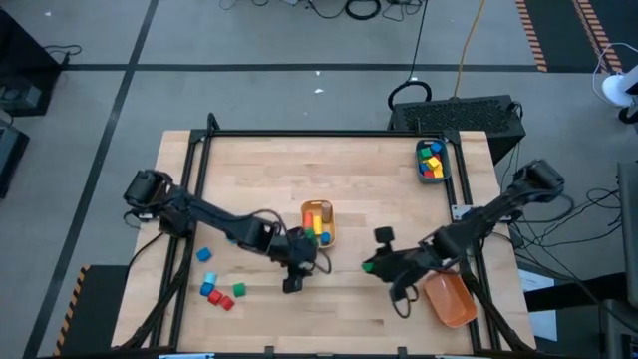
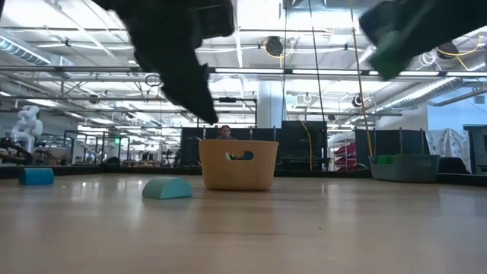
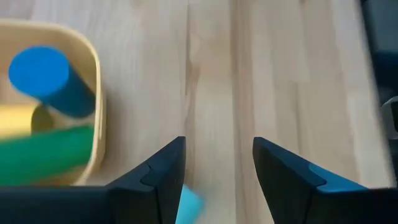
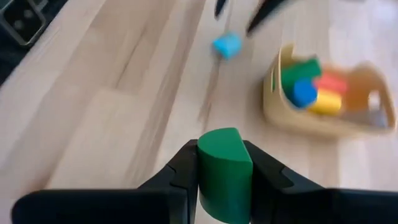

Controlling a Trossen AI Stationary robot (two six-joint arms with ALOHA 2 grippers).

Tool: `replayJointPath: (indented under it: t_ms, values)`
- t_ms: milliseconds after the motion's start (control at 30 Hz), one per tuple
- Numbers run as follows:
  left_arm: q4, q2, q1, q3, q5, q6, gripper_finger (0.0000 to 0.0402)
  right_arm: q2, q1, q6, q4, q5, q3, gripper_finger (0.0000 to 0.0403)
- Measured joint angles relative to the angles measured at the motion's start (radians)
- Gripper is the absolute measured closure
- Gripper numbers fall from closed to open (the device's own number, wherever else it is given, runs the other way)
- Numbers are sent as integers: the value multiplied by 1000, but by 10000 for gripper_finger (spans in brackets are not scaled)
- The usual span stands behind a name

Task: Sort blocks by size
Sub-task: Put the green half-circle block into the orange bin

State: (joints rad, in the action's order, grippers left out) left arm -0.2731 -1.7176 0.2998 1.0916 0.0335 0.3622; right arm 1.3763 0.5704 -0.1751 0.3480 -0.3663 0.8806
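Between right gripper (image 4: pixel 225 180) fingers: 1 green block (image 4: pixel 225 167), clamped. Left gripper (image 3: pixel 217 163) wide, empty, beside yellow bin (image 3: pixel 96 134). About 6 loose blocks (image 1: pixel 217 286) at table's left.

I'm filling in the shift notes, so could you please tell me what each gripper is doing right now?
Left gripper: open, holding nothing, beside the yellow bin.
Right gripper: shut on a green block.

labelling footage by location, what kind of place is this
Probably a big robotics lab or workshop: an open hall with exposed ceiling pipes, a white humanoid robot at the back, and cables on a taped floor.
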Motion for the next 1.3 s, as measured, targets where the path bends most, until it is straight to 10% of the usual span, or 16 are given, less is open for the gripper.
replayJointPath:
  t_ms: [567,1300]
  values:
    - [-27,0,155,0,-366,209,212,-97,264,-829,494,232,0,328]
    - [-24,-89,232,-1,-483,391,212,102,532,-1253,605,330,0,297]
